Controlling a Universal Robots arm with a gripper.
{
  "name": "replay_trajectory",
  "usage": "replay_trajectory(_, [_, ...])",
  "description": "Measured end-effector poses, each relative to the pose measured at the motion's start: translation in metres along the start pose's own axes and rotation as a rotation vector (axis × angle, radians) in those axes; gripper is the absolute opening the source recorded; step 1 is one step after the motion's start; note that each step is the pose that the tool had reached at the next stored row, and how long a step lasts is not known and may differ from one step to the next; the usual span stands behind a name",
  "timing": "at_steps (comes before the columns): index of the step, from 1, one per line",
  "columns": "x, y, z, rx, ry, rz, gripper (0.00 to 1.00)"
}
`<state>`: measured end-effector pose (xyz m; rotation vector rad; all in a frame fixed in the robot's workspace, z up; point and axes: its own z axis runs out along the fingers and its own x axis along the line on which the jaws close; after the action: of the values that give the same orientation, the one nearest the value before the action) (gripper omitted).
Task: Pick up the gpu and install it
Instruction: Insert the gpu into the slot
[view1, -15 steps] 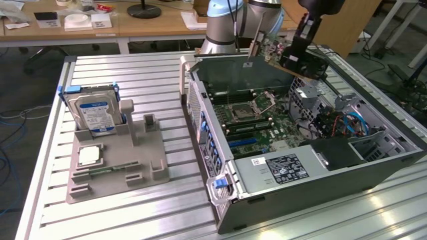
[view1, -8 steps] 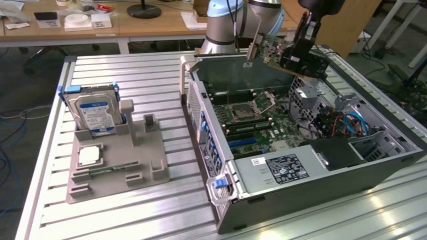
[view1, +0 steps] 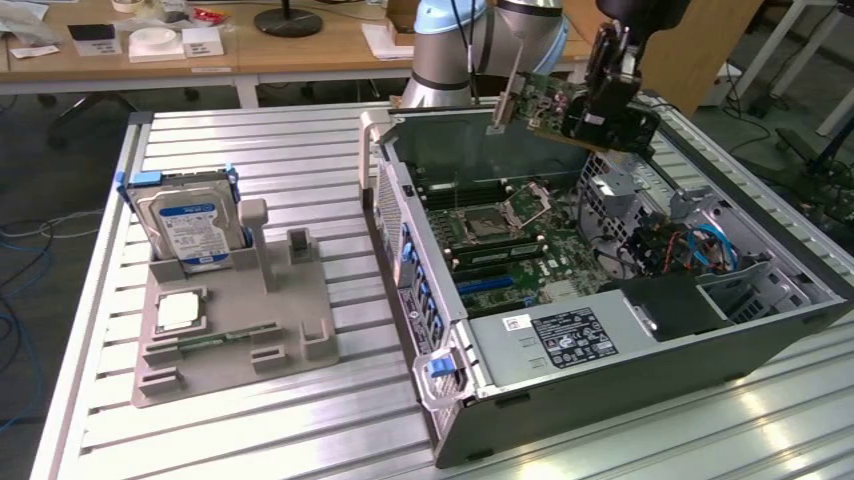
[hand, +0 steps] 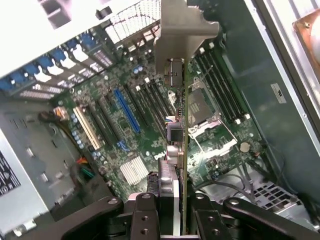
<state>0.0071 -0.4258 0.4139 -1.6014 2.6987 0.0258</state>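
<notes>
The gpu (view1: 545, 103), a thin green circuit card with a grey metal end bracket, hangs tilted in the air above the far end of the open computer case (view1: 747, 345). My gripper (view1: 603, 112) is shut on the card's end away from the bracket. In the wrist view the gpu (hand: 183, 145) runs edge-on away from my gripper (hand: 181, 220), bracket farthest out. It hovers over the motherboard (hand: 150, 130), apart from it. A blue expansion slot (hand: 127, 109) and black slots lie beside the card's line, with nothing in them.
To the exterior view's left of the case, a grey fixture (view1: 287, 325) on the slatted metal table (view1: 307, 165) holds a blue-and-white-labelled hard drive (view1: 187, 222) upright and a small square silver chip (view1: 180, 310). Cables (view1: 694, 245) and a power supply (view1: 574, 335) fill the case's near end.
</notes>
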Motion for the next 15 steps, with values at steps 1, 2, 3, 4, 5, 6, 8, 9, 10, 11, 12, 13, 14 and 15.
replay_trajectory(1, [0.0000, 0.0000, 0.0002, 0.0069, -0.0039, -0.012, 0.28])
replay_trajectory(2, [0.0000, 0.0000, 0.0004, 0.0151, -0.0083, -0.024, 0.28])
replay_trajectory(3, [0.0000, 0.0000, 0.0007, 0.0225, -0.0124, -0.036, 0.28])
replay_trajectory(4, [0.0000, 0.0000, 0.0008, 0.0270, -0.0147, -0.052, 0.28])
replay_trajectory(5, [0.0000, 0.0000, 0.0010, 0.0288, -0.0154, -0.069, 0.28])
replay_trajectory(6, [0.0000, -0.0001, 0.0012, 0.0299, -0.0160, -0.086, 0.28])
replay_trajectory(8, [0.0000, 0.0000, 0.0018, 0.0296, -0.0168, -0.120, 0.28])
replay_trajectory(9, [0.0000, 0.0000, 0.0020, 0.0293, -0.0168, -0.135, 0.28])
replay_trajectory(10, [0.0000, 0.0000, 0.0023, 0.0289, -0.0169, -0.152, 0.28])
replay_trajectory(11, [0.0001, 0.0001, 0.0025, 0.0286, -0.0169, -0.170, 0.28])
replay_trajectory(12, [0.0001, 0.0001, 0.0028, 0.0282, -0.0169, -0.190, 0.28])
replay_trajectory(13, [0.0001, 0.0001, 0.0030, 0.0278, -0.0170, -0.208, 0.28])
replay_trajectory(14, [0.0000, 0.0000, 0.0032, 0.0275, -0.0170, -0.226, 0.28])
replay_trajectory(15, [0.0001, 0.0000, 0.0034, 0.0271, -0.0171, -0.244, 0.28])
